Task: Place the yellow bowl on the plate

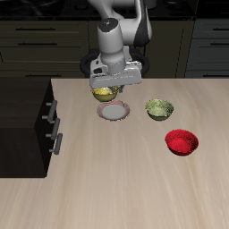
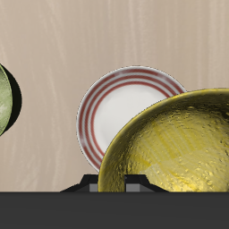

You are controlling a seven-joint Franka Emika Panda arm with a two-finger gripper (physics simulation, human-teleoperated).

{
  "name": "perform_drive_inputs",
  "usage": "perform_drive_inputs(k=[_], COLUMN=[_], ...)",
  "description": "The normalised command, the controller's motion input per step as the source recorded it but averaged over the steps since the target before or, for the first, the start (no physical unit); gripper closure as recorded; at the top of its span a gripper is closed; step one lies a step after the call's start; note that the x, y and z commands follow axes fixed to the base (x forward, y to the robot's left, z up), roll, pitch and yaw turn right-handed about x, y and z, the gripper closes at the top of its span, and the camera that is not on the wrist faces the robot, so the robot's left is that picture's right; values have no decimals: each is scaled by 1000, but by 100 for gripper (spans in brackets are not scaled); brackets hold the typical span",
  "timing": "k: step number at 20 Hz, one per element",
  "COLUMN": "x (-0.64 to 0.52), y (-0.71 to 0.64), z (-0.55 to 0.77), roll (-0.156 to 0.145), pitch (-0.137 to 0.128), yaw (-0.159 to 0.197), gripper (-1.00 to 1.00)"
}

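Observation:
The yellow bowl (image 1: 105, 92) hangs in my gripper (image 1: 106, 89), lifted above the table. In the wrist view the yellow bowl (image 2: 174, 143) fills much of the picture, its speckled glossy inside showing, and it overlaps part of the plate (image 2: 121, 112). The plate (image 1: 114, 111), pale with a pinkish-brown rim, lies on the table just below and slightly nearer the front edge than the bowl. The gripper is shut on the bowl's rim; the fingertips are mostly hidden by the bowl.
An olive-green bowl (image 1: 159, 109) sits beside the plate; its edge shows in the wrist view (image 2: 5, 100). A red bowl (image 1: 182, 141) lies nearer the front edge. A dark drawer cabinet (image 1: 27, 125) stands at the table's side.

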Motion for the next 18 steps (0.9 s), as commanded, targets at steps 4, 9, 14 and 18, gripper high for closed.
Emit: perform_drive_inputs(k=[4,9,14,18], x=[-168,-18,35,217], y=[-50,-103,28,54], z=[58,58,63,173], roll=[1,-25,2,-8], pitch=[-19,-6,-11,-20], yaw=[-24,14,-9,-14], gripper=[100,100,100,100])
